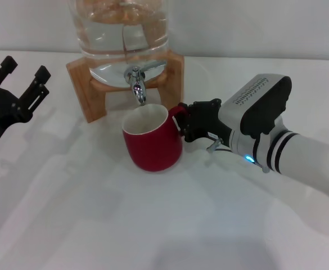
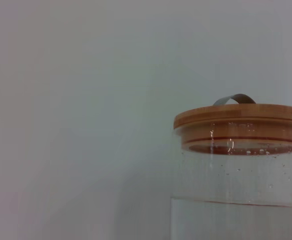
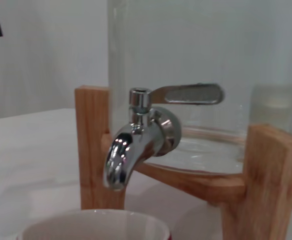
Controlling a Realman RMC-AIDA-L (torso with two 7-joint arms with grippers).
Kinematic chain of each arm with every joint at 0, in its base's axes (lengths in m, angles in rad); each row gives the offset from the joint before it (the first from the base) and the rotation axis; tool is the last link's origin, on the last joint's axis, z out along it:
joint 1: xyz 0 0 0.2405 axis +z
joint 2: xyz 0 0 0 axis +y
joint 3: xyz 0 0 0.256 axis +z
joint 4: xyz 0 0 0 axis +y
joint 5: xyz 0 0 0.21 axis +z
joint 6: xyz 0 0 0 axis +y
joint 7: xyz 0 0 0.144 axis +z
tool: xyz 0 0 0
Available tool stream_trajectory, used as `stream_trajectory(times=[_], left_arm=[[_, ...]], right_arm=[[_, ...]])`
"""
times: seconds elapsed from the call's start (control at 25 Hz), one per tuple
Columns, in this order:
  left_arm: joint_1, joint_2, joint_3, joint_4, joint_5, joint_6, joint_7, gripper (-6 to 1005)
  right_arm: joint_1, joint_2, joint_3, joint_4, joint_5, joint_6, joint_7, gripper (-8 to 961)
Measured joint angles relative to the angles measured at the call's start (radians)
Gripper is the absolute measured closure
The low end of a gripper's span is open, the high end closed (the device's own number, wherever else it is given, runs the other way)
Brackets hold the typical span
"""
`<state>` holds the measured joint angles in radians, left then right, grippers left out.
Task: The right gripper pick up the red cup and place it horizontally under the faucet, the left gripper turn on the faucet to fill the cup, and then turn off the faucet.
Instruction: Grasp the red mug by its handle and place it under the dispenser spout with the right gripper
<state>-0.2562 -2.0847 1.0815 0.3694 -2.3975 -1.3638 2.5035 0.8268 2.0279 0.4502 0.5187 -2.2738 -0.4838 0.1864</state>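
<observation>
The red cup is held tilted, its off-white mouth directly below the spout of the chrome faucet. My right gripper reaches in from the right and is shut on the cup's handle. In the right wrist view the faucet is close ahead with its lever lying level, and the cup's rim shows just beneath the spout. No water runs from it. My left gripper hovers open at the far left, apart from the dispenser.
The glass dispenser holds water and rests on a wooden stand at the back centre. Its wooden lid shows in the left wrist view. The white table stretches toward the front.
</observation>
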Motion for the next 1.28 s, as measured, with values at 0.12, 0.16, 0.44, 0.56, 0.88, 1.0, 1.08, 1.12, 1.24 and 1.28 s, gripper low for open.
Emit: stream_trajectory(times=[0.12,0.16,0.44,0.56,0.88,1.0,1.08,1.12,1.24,1.28], left_arm=[[0.0,0.0,0.0,0.0,0.0,0.001,0.0,238],[0.0,0.0,0.0,0.0,0.0,0.001,0.0,238],[-0.002,0.0,0.0,0.0,0.0,0.003,0.0,238],[-0.001,0.0,0.0,0.0,0.0,0.003,0.0,238],[-0.002,0.0,0.0,0.0,0.0,0.004,0.0,237],[-0.002,0.0,0.0,0.0,0.0,0.005,0.0,237],[-0.001,0.0,0.0,0.0,0.0,0.005,0.0,237],[-0.001,0.0,0.0,0.0,0.0,0.005,0.0,237],[0.0,0.0,0.0,0.0,0.0,0.004,0.0,237],[0.0,0.0,0.0,0.0,0.0,0.004,0.0,237]], right_arm=[[0.005,0.0,-0.006,0.0,-0.001,0.0,0.001,841],[0.005,0.0,-0.007,0.0,-0.001,0.0,0.001,841],[0.008,0.0,-0.007,0.0,-0.001,0.001,0.001,839],[0.009,0.0,-0.007,0.002,-0.001,0.001,-0.002,837],[0.009,0.0,-0.005,0.011,-0.01,0.001,-0.008,832],[0.009,0.0,0.002,0.011,-0.004,0.002,-0.006,831],[0.009,0.0,0.009,0.011,-0.002,0.002,-0.004,830],[0.009,0.0,0.013,0.011,-0.002,0.003,-0.004,829],[0.009,0.0,0.025,0.011,0.0,0.008,-0.002,828],[0.009,0.0,0.027,0.011,0.0,0.01,-0.002,828]])
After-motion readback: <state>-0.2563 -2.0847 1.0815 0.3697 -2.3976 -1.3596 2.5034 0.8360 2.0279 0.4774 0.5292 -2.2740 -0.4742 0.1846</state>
